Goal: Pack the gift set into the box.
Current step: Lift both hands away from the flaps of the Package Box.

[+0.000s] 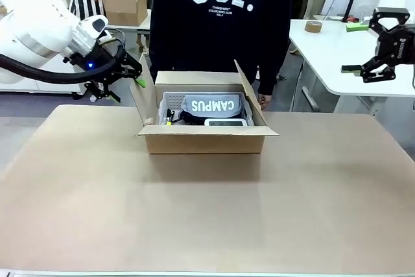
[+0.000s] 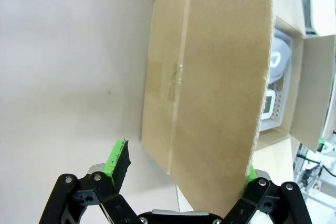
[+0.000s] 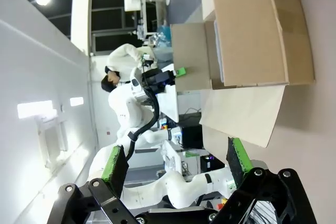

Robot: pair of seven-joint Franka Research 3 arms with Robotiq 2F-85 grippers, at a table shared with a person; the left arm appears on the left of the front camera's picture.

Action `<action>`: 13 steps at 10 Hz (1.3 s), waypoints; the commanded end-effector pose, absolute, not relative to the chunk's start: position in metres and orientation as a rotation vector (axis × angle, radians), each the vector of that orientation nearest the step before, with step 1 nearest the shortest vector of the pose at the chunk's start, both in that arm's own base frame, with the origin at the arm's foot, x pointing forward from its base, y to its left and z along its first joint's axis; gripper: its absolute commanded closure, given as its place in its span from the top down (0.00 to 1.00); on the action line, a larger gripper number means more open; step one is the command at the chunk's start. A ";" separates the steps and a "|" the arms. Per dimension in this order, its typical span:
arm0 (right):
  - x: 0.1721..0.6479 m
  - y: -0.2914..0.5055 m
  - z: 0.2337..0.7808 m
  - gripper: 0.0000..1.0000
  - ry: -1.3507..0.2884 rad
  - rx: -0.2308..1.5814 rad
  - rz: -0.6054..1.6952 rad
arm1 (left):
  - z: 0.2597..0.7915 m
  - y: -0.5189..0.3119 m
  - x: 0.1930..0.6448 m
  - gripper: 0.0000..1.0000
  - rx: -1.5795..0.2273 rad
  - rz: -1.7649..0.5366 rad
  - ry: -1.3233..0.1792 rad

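Since the gift set (image 1: 211,104) already lies in the box (image 1: 204,141), just past your left gripper's (image 1: 133,73) jaws, judge it light, deep and rigid (grip an edge if it needs shifting). Those jaws are spread wide with the upright side flap (image 2: 220,77) between them, nothing clamped. That corrugated flap should bend easily. The right gripper (image 1: 360,66) hangs spread and empty, well apart, and the person's hand (image 1: 262,100) rests beside the opposite flap.
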State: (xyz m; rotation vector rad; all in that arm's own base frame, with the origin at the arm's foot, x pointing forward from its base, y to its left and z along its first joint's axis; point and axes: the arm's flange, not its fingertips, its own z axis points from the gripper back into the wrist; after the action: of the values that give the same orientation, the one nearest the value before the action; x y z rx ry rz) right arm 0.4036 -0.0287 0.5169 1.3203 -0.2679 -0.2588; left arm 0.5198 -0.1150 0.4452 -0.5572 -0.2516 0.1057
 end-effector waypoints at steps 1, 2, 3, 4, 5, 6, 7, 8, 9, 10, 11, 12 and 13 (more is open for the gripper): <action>0.403 -0.030 0.516 1.00 -0.278 1.312 -0.258 | 0.467 -0.108 0.513 1.00 -0.687 -0.045 -0.279; 0.403 -0.030 0.516 1.00 -0.278 1.312 -0.258 | 0.485 -0.092 0.499 1.00 -0.886 -0.192 -0.283; 0.403 -0.030 0.516 1.00 -0.278 1.312 -0.258 | 0.502 -0.067 0.478 1.00 -1.082 -0.299 -0.302; 0.403 -0.030 0.516 1.00 -0.278 1.312 -0.258 | 0.508 -0.047 0.457 1.00 -1.230 -0.424 -0.317; 0.403 -0.030 0.516 1.00 -0.278 1.312 -0.258 | 0.506 -0.031 0.435 1.00 -1.382 -0.470 -0.268; 0.403 -0.030 0.516 1.00 -0.278 1.312 -0.258 | 0.499 -0.021 0.412 1.00 -1.483 -0.452 -0.305; 0.403 -0.030 0.516 1.00 -0.278 1.312 -0.258 | 0.489 -0.013 0.390 1.00 -1.545 -0.366 -0.383; 0.403 -0.030 0.516 1.00 -0.278 1.312 -0.258 | 0.475 -0.002 0.370 1.00 -1.563 -0.307 -0.442; 0.403 -0.030 0.516 1.00 -0.278 1.312 -0.258 | 0.463 0.006 0.365 1.00 -1.511 -0.269 -0.414; 0.403 -0.030 0.516 1.00 -0.278 1.312 -0.258 | 0.496 -0.008 0.382 1.00 -1.525 -0.393 -0.433; 0.403 -0.030 0.516 1.00 -0.278 1.312 -0.258 | 0.496 -0.008 0.382 1.00 -1.525 -0.393 -0.433; 0.403 -0.030 0.516 1.00 -0.278 1.312 -0.258 | 0.496 -0.008 0.382 1.00 -1.525 -0.393 -0.433; 0.403 -0.030 0.516 1.00 -0.278 1.312 -0.258 | 0.496 -0.008 0.382 1.00 -1.525 -0.393 -0.433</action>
State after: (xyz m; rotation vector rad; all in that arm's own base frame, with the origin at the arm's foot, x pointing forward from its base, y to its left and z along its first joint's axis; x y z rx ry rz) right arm 0.4034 -0.0300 0.5150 1.3176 -0.2674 -0.2649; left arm 0.3783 -0.0100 0.4947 -1.5080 -0.4238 -0.4036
